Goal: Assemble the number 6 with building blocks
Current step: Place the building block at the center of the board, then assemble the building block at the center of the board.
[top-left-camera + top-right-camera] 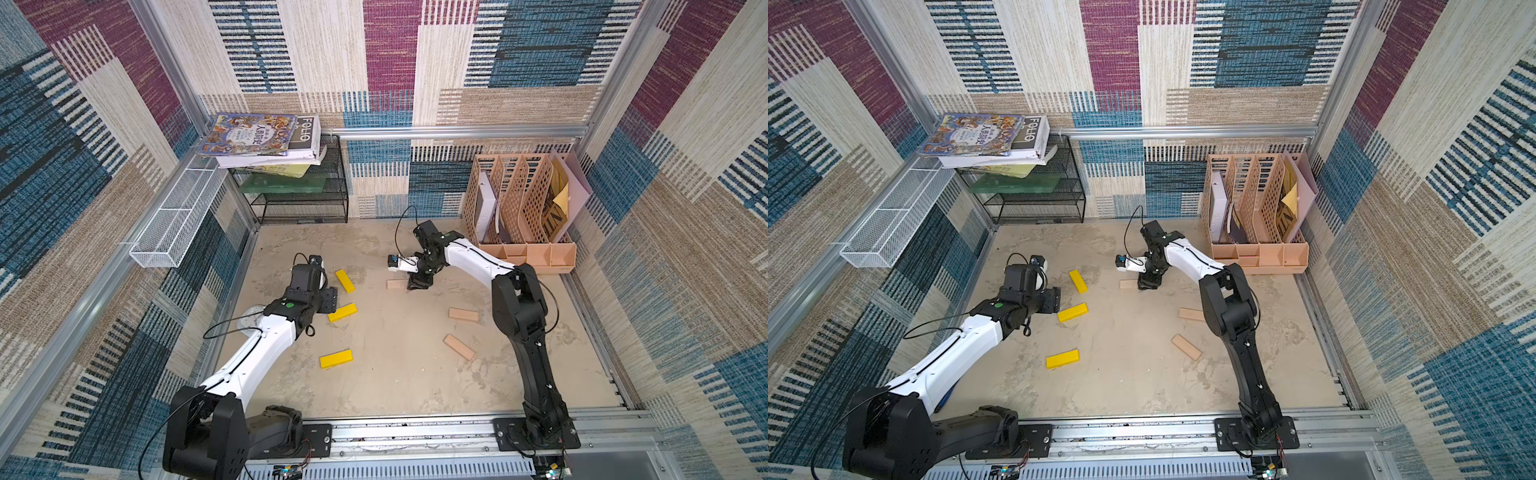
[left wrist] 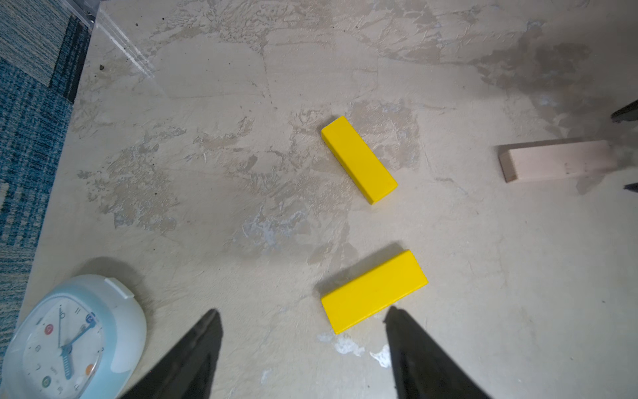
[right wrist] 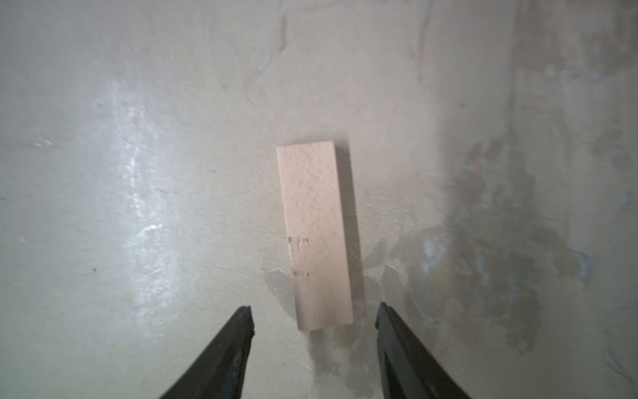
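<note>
well, i judge the number 6 not begun: all six blocks lie flat on the floor, none touching another. i place everything by the paper rack [image 1: 523, 216].

the first tan block [image 1: 397, 284] lies off the rack's front corner, toward the left arm. the second tan block [image 1: 463, 314] lies in front of the rack, and the third tan block [image 1: 459, 347] further out still. the far yellow block [image 1: 345, 281], middle yellow block [image 1: 342, 312] and near yellow block [image 1: 336, 359] sit well apart from the rack, on the left arm's side.

my right claw [image 3: 314, 305] stands apart, straddling one end of the first tan block with a gap on each side, gripping nothing. my left claw [image 2: 302, 311] is apart and empty by the middle yellow block. every stroke is left to place.
</note>
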`<state>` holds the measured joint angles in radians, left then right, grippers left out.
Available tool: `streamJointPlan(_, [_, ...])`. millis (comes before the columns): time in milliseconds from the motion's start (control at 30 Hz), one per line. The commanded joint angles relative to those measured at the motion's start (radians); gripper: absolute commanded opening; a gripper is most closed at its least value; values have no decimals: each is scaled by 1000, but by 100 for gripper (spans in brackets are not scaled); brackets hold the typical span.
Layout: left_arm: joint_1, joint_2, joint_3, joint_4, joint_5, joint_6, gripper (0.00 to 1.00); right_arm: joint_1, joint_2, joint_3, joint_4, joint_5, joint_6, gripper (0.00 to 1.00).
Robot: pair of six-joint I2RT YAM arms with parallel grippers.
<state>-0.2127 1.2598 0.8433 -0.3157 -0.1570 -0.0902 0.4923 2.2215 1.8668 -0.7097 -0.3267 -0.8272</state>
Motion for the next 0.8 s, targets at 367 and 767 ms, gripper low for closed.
streamJointPlan(367, [1, 645, 597, -124, 157, -481, 78, -110, -119, 13, 85, -186, 309, 68])
streamJointPlan(767, [7, 857, 852, -368, 148, -690, 72, -174, -165, -56, 97, -192, 284, 66])
